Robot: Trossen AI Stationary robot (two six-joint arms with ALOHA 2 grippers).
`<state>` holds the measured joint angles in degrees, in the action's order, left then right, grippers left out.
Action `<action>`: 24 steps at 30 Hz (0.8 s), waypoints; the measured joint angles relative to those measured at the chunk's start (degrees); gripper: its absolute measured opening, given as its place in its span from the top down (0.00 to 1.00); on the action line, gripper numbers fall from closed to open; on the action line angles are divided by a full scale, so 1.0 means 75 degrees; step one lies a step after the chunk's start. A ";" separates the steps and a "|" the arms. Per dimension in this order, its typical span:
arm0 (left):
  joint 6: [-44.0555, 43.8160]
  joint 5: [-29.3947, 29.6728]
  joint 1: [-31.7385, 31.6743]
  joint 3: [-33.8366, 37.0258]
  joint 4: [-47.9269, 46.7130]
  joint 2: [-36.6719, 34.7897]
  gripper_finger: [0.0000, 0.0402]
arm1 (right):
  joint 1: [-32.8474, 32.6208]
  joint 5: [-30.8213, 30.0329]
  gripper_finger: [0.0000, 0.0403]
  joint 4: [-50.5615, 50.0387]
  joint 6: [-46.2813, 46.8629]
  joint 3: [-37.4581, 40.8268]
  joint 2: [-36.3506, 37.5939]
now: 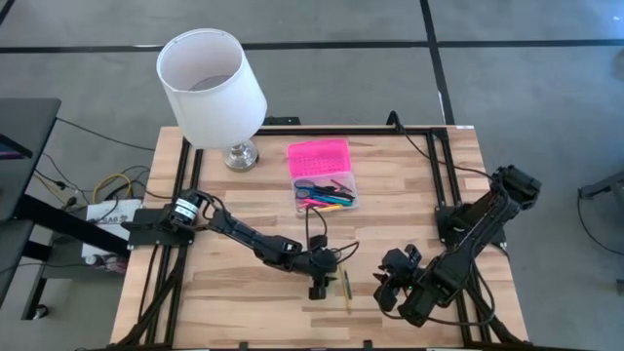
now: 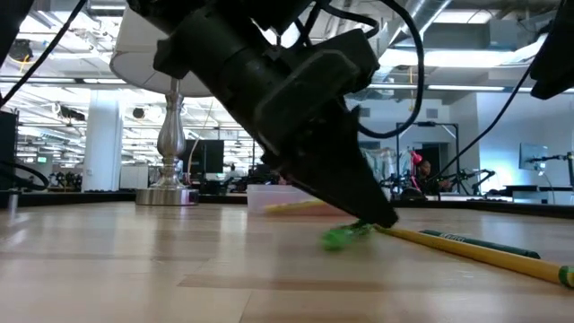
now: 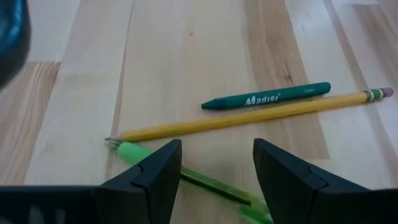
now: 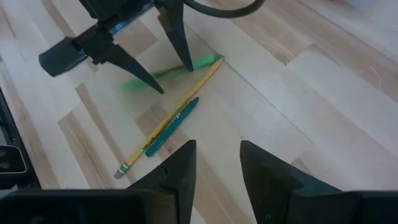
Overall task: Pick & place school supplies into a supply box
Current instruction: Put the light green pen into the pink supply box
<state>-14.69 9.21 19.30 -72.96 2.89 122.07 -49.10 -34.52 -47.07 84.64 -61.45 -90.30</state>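
From above, the left arm reaches out low and long across the table (image 1: 244, 292), its elbow bent and its wrist turned down so that the left gripper (image 1: 319, 290) points at the boards near the front edge; just beside it lie a yellow pencil (image 1: 348, 290) and a dark green crayon; the right arm is folded back on itself at the right front corner, the right gripper (image 1: 387, 283) hanging near the same spot; the supply box (image 1: 323, 188) stands open toward the back edge, pink lid (image 1: 318, 155) thrown back, coloured pens inside; a white lamp (image 1: 211, 76) stands by the back left corner.

At table height, the left gripper (image 2: 381, 218) slants steeply down to the wood, its tip at the green pen (image 2: 343, 236); the yellow pencil (image 2: 475, 252) runs off beside it; the lamp's metal foot (image 2: 168, 193) shows behind.

Past the left wrist, the left gripper (image 3: 216, 163) stands half open, holding nothing, its fingers astride the green pen (image 3: 186, 174); beyond lie the yellow pencil (image 3: 249, 116) and a dark green crayon (image 3: 266, 98), side by side and touching.

Past the right wrist, the right gripper (image 4: 217, 162) is also parted and empty, above the bare boards; farther off the left gripper (image 4: 173, 76) straddles the green pen (image 4: 180, 68); pencil (image 4: 171, 118) and crayon (image 4: 172, 126) lie alongside.
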 joint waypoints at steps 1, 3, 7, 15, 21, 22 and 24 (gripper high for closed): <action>0.0021 0.0027 0.0004 0.0000 -0.0108 -0.0055 0.52 | 0.0000 -0.0002 0.71 -0.0001 -0.0003 0.0000 0.0000; 0.0083 0.0017 0.0000 0.0017 -0.0414 -0.0167 0.52 | 0.0020 -0.0003 0.71 -0.0015 -0.0003 0.0000 0.0000; 0.0189 0.0088 -0.0022 0.0039 -0.1110 -0.0380 0.52 | 0.0098 -0.0006 0.71 -0.0056 -0.0061 -0.0003 0.0000; 0.0231 0.0301 -0.0036 0.0046 -0.1415 -0.0851 0.52 | 0.0117 -0.0038 0.71 -0.0093 -0.0130 -0.0003 0.0000; 0.0539 0.0684 -0.0126 0.0037 -0.1525 -0.1121 0.52 | 0.0125 -0.0065 0.71 -0.0182 -0.0146 -0.0003 0.0000; 0.0538 0.0733 -0.0171 0.0037 -0.1534 -0.1126 0.52 | 0.0125 -0.0067 0.71 -0.0187 -0.0149 -0.0003 0.0000; 0.0536 0.0899 -0.0250 0.0037 -0.1438 -0.1126 0.52 | 0.0122 -0.0064 0.71 -0.0237 -0.0146 -0.0003 0.0000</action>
<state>-10.67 15.96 17.43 -72.69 -7.89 113.62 -48.18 -35.00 -48.84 83.55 -61.47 -90.30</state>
